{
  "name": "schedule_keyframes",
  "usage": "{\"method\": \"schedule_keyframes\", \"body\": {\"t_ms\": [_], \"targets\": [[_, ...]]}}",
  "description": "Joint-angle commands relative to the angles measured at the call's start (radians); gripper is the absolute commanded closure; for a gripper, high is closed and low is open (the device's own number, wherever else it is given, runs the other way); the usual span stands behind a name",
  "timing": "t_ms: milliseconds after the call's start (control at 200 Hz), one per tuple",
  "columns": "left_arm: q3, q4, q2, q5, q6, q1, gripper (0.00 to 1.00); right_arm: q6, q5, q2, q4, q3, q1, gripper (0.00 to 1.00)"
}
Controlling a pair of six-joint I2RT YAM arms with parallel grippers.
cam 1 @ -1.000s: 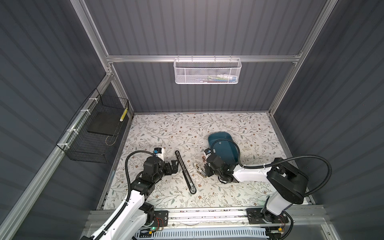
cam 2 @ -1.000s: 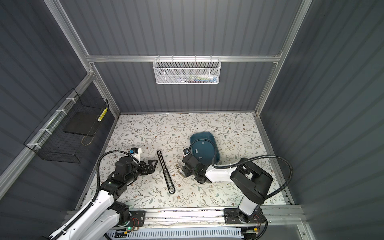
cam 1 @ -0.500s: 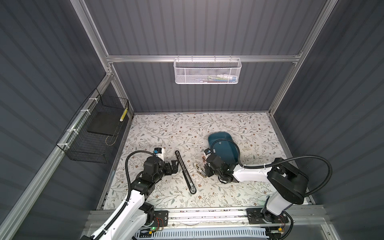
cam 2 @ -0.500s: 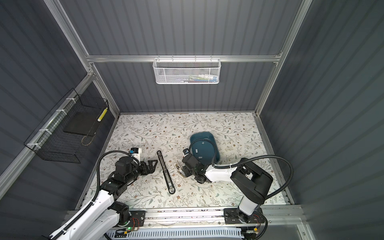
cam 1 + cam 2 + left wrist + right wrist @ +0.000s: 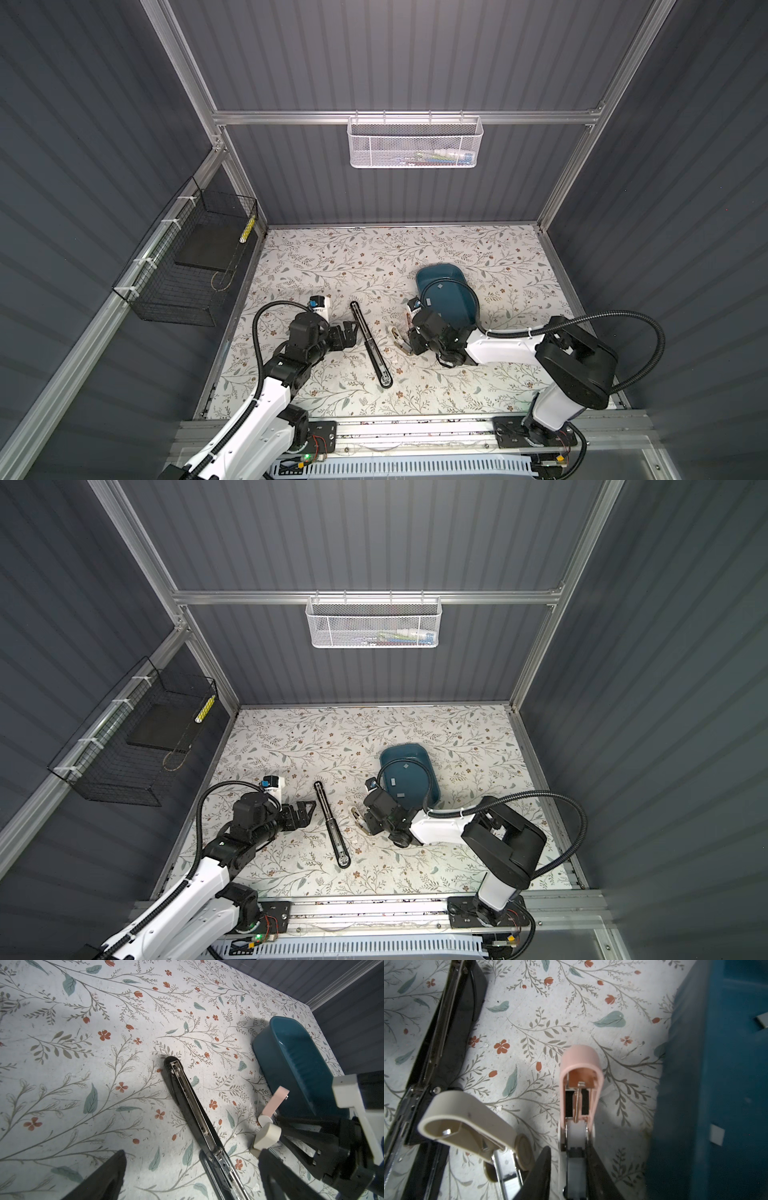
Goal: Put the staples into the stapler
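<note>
Pink stapler (image 5: 579, 1084), its cover hinged open and its metal channel bare, sits between the two black fingers (image 5: 542, 1172) of the right gripper (image 5: 568, 1152). The fingers straddle its white base closely. Whether they press on it or only flank it cannot be told from the right wrist view.

Just beside it, at 8 o'clock in a top view, a cream stapler (image 5: 395, 334) also lies hinged open. Farther out, at 9 o'clock, a long black stapler (image 5: 371, 345) lies opened flat on the floral table (image 5: 332, 257). Beyond that the left gripper (image 5: 349, 332) hovers with jaws spread wide, holding nothing.

At 1 o'clock from the right gripper sits a teal tray (image 5: 695, 1084). The staples (image 5: 717, 1134) lie in it as small grey strips, apart from one another.

The step in hand looks like readying the pink stapler for loading. To do it well, the gripper should leave the stapler steady with its cover up and rise clear of it. It should then pinch one strip by its long sides and lower it legs-down, in line with the channel.
</note>
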Motion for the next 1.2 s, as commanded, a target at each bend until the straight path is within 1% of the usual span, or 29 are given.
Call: {"method": "schedule_keyframes", "body": {"t_ms": [0,260,715,941,991,1101,1191], "targets": [[0.007,0.010,-0.005,0.016,-0.008,0.003,0.01,0.011,0.004,-0.025,-0.050,-0.004,0.006,0.66],[0.004,0.009,-0.010,0.017,-0.009,0.003,0.01,0.012,-0.009,-0.052,-0.066,-0.002,0.012,0.65],[0.003,0.007,-0.015,0.018,-0.009,0.003,0.01,0.014,0.006,-0.017,-0.064,0.008,0.019,0.66],[0.003,0.008,-0.013,0.018,-0.008,0.003,0.01,0.009,0.033,-0.012,-0.061,0.011,0.020,0.67],[0.002,0.009,-0.013,0.018,-0.009,0.003,0.01,0.007,0.039,-0.015,-0.062,0.012,0.019,0.69],[0.003,0.009,-0.012,0.018,-0.010,0.003,0.01,0.005,0.046,-0.020,-0.068,0.019,0.020,0.80],[0.003,0.009,-0.013,0.019,-0.010,0.003,0.01,0.004,0.051,-0.023,-0.076,0.024,0.020,0.86]]}}
